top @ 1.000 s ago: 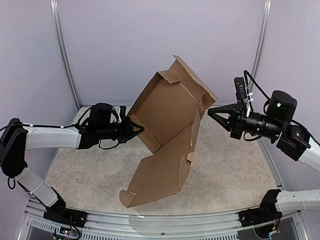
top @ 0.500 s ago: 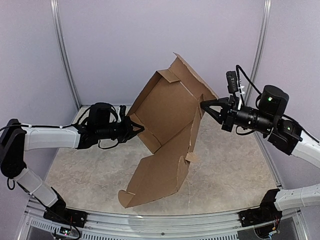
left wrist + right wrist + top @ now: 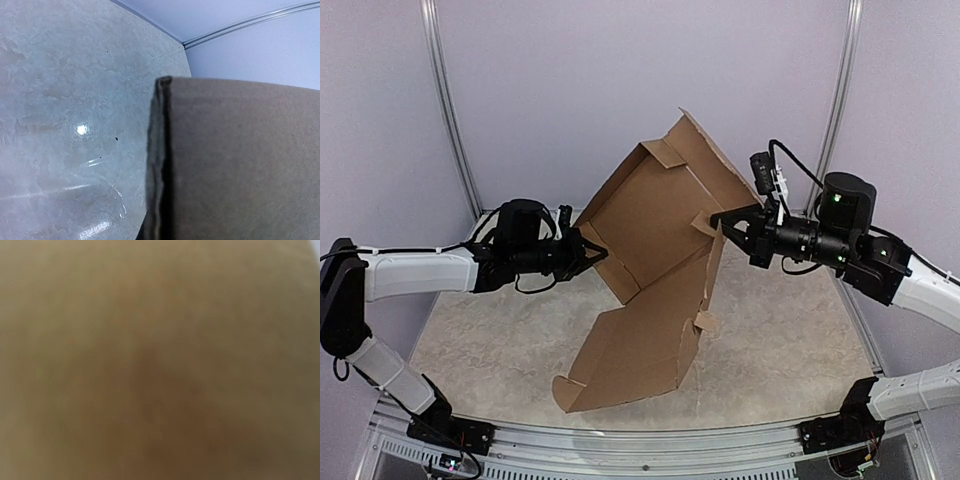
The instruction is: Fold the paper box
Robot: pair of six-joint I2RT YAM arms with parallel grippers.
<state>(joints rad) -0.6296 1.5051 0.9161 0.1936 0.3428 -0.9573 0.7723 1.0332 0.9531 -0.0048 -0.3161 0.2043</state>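
The paper box (image 3: 655,215) is a brown cardboard sheet, partly folded, held tilted above the table with its long lid panel (image 3: 640,355) hanging down to the front. My left gripper (image 3: 588,250) is shut on the box's left wall. In the left wrist view that wall's edge (image 3: 160,160) fills the right side and my fingers are hidden. My right gripper (image 3: 718,220) looks shut, and its tips press on a small side flap (image 3: 704,224) at the box's right edge. The right wrist view shows only blurred cardboard (image 3: 160,360).
The marbled table top (image 3: 790,330) lies under the box, with purple walls and metal posts (image 3: 450,120) close behind. A metal rail (image 3: 650,440) runs along the near edge between the arm bases. The lid's lower corner (image 3: 570,395) rests near that rail.
My right gripper has moved left from open air onto the box's right side flap. The box's top edge has shifted slightly up and right. My left gripper has stayed in place.
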